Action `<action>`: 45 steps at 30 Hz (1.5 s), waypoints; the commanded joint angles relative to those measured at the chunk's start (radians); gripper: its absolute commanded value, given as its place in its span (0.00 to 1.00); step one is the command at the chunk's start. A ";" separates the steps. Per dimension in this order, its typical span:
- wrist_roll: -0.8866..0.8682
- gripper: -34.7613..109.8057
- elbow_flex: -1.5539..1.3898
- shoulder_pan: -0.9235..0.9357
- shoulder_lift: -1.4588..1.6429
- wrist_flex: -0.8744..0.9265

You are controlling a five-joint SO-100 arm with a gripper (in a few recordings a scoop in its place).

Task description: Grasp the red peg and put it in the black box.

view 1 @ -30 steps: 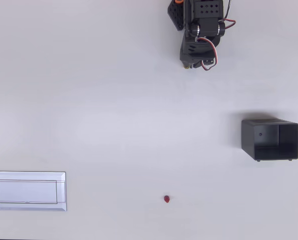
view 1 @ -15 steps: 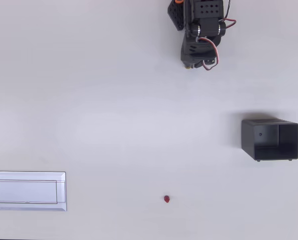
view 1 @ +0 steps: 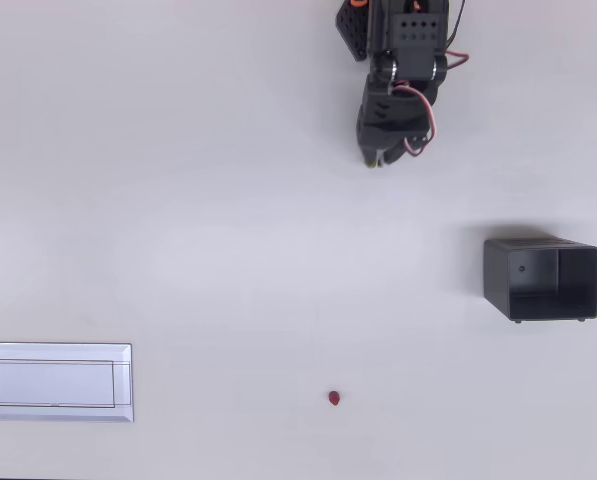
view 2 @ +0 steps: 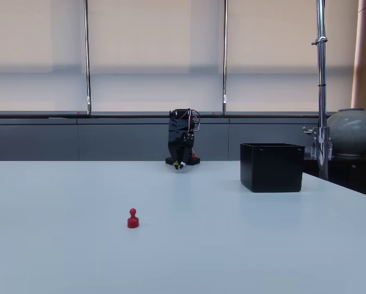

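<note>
Nearest the fixed camera, the peg (view 2: 132, 218) stands upright on the bare desk (view 2: 244, 245), well apart from everything else; in the overhead view it is seen as a red dot (view 1: 334, 398) near the lower edge. Farther back, to the right in the fixed view, the box (view 2: 272, 166) rests with its opening upward. At the far edge the gripper (view 2: 179, 164) is folded low at the arm's base; whether the fingers are parted cannot be told, and nothing is seen held. The step in hand is judged to be the reach. The fingers should be opened narrowly, centred above the peg's knob, lowered vertically and closed gently, since so small a peg is easily toppled.
</note>
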State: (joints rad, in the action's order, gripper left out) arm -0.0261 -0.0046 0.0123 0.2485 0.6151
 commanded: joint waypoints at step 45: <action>0.011 0.36 -0.581 0.091 1.695 -1.623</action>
State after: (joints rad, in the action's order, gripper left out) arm -0.0291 -0.5123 0.1074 1.8899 -0.9587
